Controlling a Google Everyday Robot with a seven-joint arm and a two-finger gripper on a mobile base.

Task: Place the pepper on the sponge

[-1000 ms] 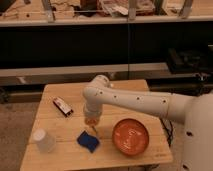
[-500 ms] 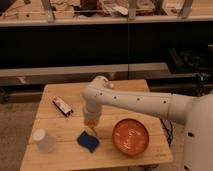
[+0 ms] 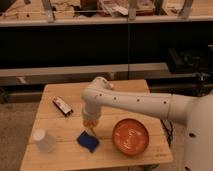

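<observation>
Pincer [image 3: 90,126] just above dark-blue wavy-edged flat sponge [image 3: 88,142], clamped on small orange tapered pepper [image 3: 89,122]. Risk: off-centre release, pepper rolls onto wooden surface [image 3: 55,161].

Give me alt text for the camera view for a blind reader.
The robot's claw holds an orange pepper just above a blue sponge on a wooden table. An orange plate, a white cup and a dark packet sit nearby.

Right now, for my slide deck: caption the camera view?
End effector holds small orange tapered pepper just above flat dark-blue sponge on wooden table.
</observation>
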